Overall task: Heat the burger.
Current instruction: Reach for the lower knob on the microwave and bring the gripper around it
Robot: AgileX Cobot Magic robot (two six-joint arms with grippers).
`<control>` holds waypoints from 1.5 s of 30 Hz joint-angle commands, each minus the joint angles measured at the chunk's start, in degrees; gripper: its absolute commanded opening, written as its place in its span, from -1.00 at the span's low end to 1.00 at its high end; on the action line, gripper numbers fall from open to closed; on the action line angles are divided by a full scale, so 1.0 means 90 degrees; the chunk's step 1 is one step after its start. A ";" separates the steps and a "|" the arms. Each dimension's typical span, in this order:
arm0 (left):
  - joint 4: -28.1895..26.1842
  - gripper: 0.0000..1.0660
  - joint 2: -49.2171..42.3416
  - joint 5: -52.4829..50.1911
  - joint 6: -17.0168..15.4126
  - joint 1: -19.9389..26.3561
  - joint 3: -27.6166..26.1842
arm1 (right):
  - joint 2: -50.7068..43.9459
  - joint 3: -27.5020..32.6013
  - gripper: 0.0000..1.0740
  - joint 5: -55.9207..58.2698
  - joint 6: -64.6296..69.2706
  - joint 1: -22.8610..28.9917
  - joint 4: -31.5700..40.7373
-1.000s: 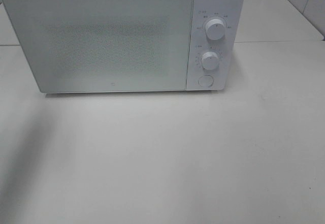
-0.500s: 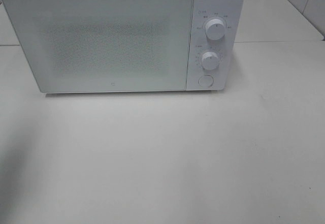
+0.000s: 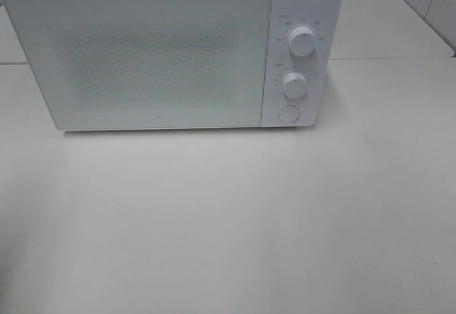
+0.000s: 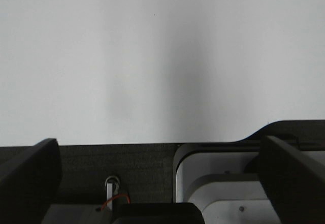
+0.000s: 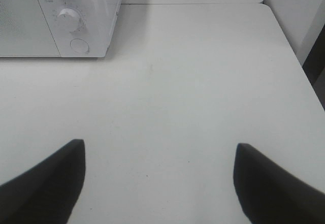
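The burger is showing in no view; it may be sitting behind the closed door of the boxy white microwave oven (image 3: 142, 58). The left gripper (image 4: 161, 159) and right gripper (image 5: 157, 155) are hanging released and empty, clear of the microwave. Locate the burger before pressing the round white button (image 3: 288, 112).

A white microwave (image 3: 171, 50) fills the upper part of the overhead view, and its top runs off the upper edge. Its door (image 3: 142, 58) is shut, and the milky, speckled panel hides whatever is inside. The markings (image 3: 299, 22) around the two knobs (image 3: 302, 42) are too small to read. In the wrist views, the frame cuts off the dark fingers (image 5: 51, 183) of the right gripper (image 5: 158, 148) and the left gripper (image 4: 157, 145).
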 commanded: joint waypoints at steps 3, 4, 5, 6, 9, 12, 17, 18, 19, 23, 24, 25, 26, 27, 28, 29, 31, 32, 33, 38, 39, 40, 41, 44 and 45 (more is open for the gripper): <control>-0.0083 0.89 -0.1057 -0.0484 0.0006 0.0025 0.0579 | -0.0159 0.0013 0.39 -0.0070 0.0057 -0.0045 0.0000; -0.0083 0.89 -0.1502 -0.0586 0.0006 0.0025 0.0764 | -0.0159 0.0013 0.39 -0.0070 0.0057 -0.0045 0.0000; -0.0083 0.89 -0.1502 -0.0586 0.0006 0.0025 0.0764 | -0.0159 0.0013 0.39 -0.0070 0.0057 -0.0045 0.0000; -0.0032 0.89 -0.1884 -0.0586 0.0025 0.0025 0.0738 | -0.0159 0.0013 0.39 -0.0070 0.0057 -0.0045 0.0000; -0.0032 0.89 -0.2394 -0.0586 0.0025 0.0025 0.0738 | -0.0159 0.0013 0.39 -0.0070 0.0057 -0.0045 0.0000; -0.0095 0.89 -0.2897 -0.0592 0.0025 0.0025 0.0738 | -0.0159 0.0013 0.39 -0.0070 0.0057 -0.0045 0.0000; -0.0216 0.89 -0.3438 -0.0592 -0.0006 0.0025 0.0738 | -0.0159 0.0013 0.39 -0.0070 0.0057 -0.0045 0.0000; -0.0357 0.89 -0.3680 -0.0598 -0.0006 0.0025 0.0738 | -0.0159 0.0013 0.39 -0.0070 0.0057 -0.0045 0.0000; -0.0357 0.89 -0.3680 -0.0598 -0.0006 0.0025 0.0738 | -0.0159 0.0013 0.39 -0.0070 0.0057 -0.0045 0.0000; -0.0414 0.89 -0.4055 -0.0605 0.0000 0.0025 0.0738 | -0.0159 0.0013 0.39 -0.0070 0.0057 -0.0045 0.0000; -0.0414 0.89 -0.4055 -0.0605 0.0000 0.0025 0.0738 | -0.0159 0.0013 0.39 -0.0070 0.0057 -0.0045 0.0000; -0.0414 0.89 -0.4151 -0.0605 0.0000 0.0032 0.0738 | -0.0159 0.0013 0.39 -0.0070 0.0057 -0.0045 0.0000; -0.0414 0.89 -0.4151 -0.0605 0.0000 0.0032 0.0738 | -0.0159 0.0013 0.39 -0.0070 0.0057 -0.0045 0.0000; -0.0414 0.89 -0.4284 -0.0605 0.0000 0.0134 0.0738 | -0.0159 0.0013 0.39 -0.0070 0.0057 -0.0045 0.0000; -0.0407 0.89 -0.4380 -0.0605 0.0000 0.0216 0.0738 | -0.0159 0.0013 0.39 -0.0070 0.0057 -0.0045 0.0000; -0.0407 0.89 -0.4380 -0.0605 0.0000 0.0216 0.0738 | -0.0159 0.0013 0.39 -0.0070 0.0057 -0.0045 0.0000; -0.0401 0.89 -0.4736 -0.0605 0.0000 0.0477 0.0738 | -0.0159 0.0013 0.39 -0.0070 0.0057 -0.0045 0.0000; -0.0401 0.89 -0.4736 -0.0605 0.0000 0.0477 0.0738 | -0.0159 0.0013 0.39 -0.0070 0.0057 -0.0045 0.0000; -0.0407 0.89 -0.5004 -0.0605 0.0000 0.0573 0.0738 | -0.0159 0.0013 0.39 -0.0070 0.0057 -0.0045 0.0000; -0.0414 0.89 -0.5500 -0.0605 0.0000 0.0719 0.0738 | -0.0159 0.0013 0.39 -0.0070 0.0057 -0.0045 0.0000; -0.0420 0.89 -0.5462 -0.0611 0.0000 0.0719 0.0738 | -0.0159 0.0013 0.39 -0.0070 0.0057 -0.0045 0.0000; -0.0420 0.89 -0.5462 -0.0611 0.0000 0.0719 0.0738 | -0.0159 0.0013 0.39 -0.0070 0.0057 -0.0045 0.0000; -0.0420 0.89 -0.5462 -0.0611 0.0000 0.0719 0.0745 | -0.0159 0.0013 0.39 -0.0070 0.0057 -0.0045 0.0000; -0.0420 0.89 -0.5462 -0.0611 0.0000 0.0719 0.0745 | -0.0159 0.0013 0.39 -0.0070 0.0057 -0.0032 0.0013; -0.0420 0.89 -0.5462 -0.0611 0.0000 0.0719 0.0745 | -0.0159 0.0013 0.39 -0.0070 0.0057 -0.0032 0.0013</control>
